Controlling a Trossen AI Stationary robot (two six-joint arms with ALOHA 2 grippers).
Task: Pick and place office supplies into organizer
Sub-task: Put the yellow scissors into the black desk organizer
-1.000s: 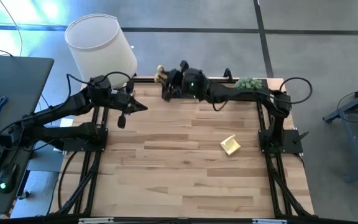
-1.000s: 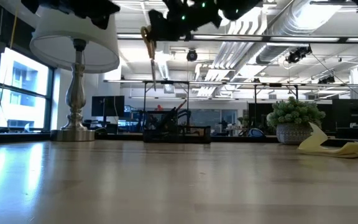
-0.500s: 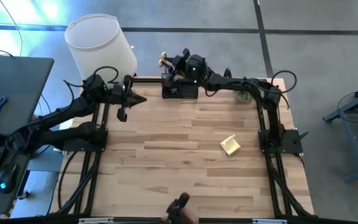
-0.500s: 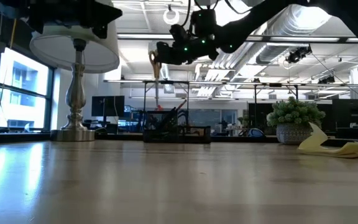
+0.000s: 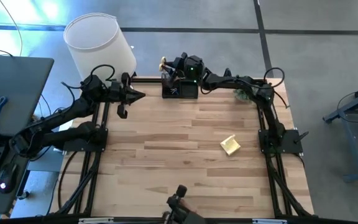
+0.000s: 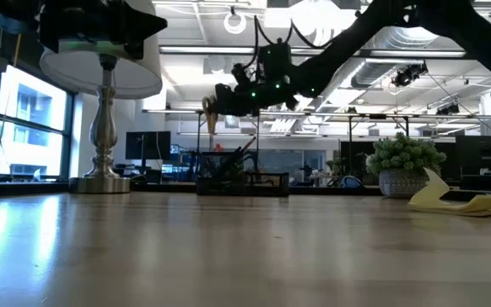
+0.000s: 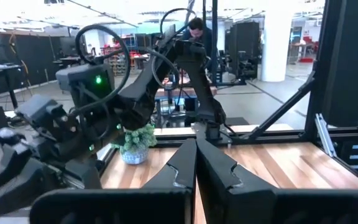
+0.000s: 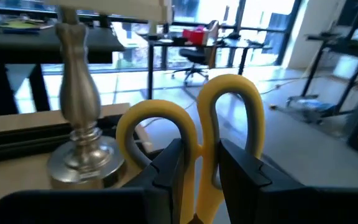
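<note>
My right gripper (image 5: pixel 169 65) hangs beyond the table's far edge, just above and behind the black organizer (image 5: pixel 180 90), shut on yellow-handled scissors (image 6: pixel 210 111). The scissors' two handle loops (image 8: pixel 225 112) stick out past the fingers; the blades are hidden. The organizer (image 6: pixel 241 181) stands on the far edge of the table. A yellow sticky-note pad (image 5: pixel 229 145) lies on the table's right half, its top sheets curled up. My left gripper (image 5: pixel 139 95) is shut and holds nothing, raised at the table's far left corner. My right gripper pinches the scissors between its two fingers (image 8: pixel 169 165) where the two handle loops meet (image 8: pixel 199 163). The fingers come in about level from the table's right. The scissors are lifted clear, handles uppermost, above the organizer.
A white-shaded lamp (image 5: pixel 100 43) on a chrome base (image 6: pixel 102 175) stands on the far left corner. A small potted plant (image 6: pixel 405 166) sits at the far right. A dark shape (image 5: pixel 180 208) shows at the near edge. The middle of the wooden top is bare.
My right gripper has sunk and gone toward the table's far edge with the scissors, which now hang lower, close above the organizer. My left gripper has swung a little toward the far edge and stayed shut. A dark shape has come in at the near edge.
</note>
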